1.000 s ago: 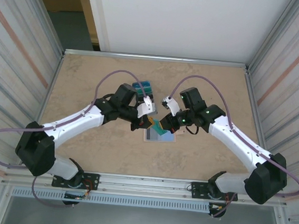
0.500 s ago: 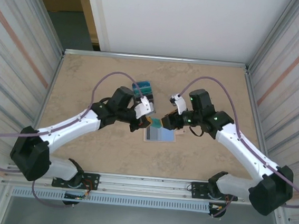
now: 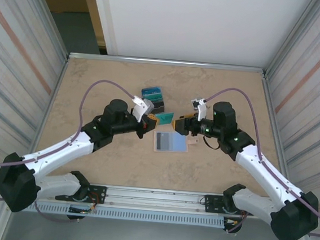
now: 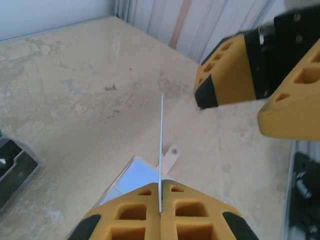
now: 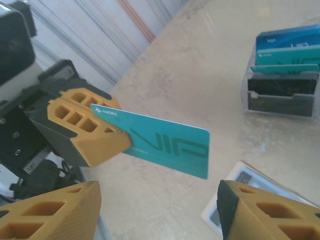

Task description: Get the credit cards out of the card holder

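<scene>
Left hand (image 4: 160,192) clamped on one end of the teal card (image 5: 167,141), aloft near the holder (image 3: 171,142) on the worktop (image 3: 96,80); right hand (image 3: 183,124) apart beside it; card likely stiff, slick: pinch flat faces.

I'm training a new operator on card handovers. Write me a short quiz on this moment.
1. True or false: the right gripper is clamped on the teal card.
2. Which holds the teal card? A: the left gripper. B: the right gripper. C: neither.
3. Fill in: the card holder lies ____ on the table, pale-blue lining up.
Key: 1 false; 2 A; 3 open.
</scene>
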`<state>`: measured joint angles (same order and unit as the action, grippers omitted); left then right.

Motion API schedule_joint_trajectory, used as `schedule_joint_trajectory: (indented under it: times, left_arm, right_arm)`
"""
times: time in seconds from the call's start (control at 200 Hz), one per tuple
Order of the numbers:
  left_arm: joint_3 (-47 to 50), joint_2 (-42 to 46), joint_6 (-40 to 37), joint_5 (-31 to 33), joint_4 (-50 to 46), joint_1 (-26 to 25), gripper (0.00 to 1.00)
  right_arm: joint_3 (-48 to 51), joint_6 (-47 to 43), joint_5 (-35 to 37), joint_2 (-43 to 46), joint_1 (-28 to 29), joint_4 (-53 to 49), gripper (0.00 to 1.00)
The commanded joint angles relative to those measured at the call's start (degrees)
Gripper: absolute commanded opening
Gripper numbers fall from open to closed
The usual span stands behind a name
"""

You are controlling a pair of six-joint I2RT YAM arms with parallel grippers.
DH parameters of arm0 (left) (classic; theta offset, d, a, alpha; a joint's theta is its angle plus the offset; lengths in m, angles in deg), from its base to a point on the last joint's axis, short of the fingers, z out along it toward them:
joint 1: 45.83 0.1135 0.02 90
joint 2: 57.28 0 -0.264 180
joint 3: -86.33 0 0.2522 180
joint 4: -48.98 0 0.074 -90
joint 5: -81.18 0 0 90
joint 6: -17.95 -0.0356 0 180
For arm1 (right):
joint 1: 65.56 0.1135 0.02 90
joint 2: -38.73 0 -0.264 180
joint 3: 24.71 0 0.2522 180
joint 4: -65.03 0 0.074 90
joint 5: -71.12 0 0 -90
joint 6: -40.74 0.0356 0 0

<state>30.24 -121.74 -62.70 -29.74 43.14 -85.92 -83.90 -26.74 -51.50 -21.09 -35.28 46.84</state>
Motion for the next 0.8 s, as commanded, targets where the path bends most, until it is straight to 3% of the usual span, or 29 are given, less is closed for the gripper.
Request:
schedule_joint_trajectory:
  times: [0.0,0.276,0.486,0.797]
  left_arm:
    - [1.7,1.6,8.7,-0.9,8.5,0.7,0.00]
    - [3.0,1.7,12.3,-6.3,12.2,2.3,0.00]
    - [3.1,1.3,12.3,-9.5,14.0,2.7,0.00]
    - [4.5,3.6,14.2,-8.7,16.7,4.0,0.00]
  right_arm:
    - [1.2,4.4,-4.0,-0.9,-0.3,7.1,0.61]
    - [2.9,6.4,-8.5,-0.8,-0.4,14.3,0.60]
    - [3.0,6.8,-9.7,-0.8,-0.2,16.1,0.54]
    - [4.3,5.7,-5.3,2.3,-0.3,14.1,0.49]
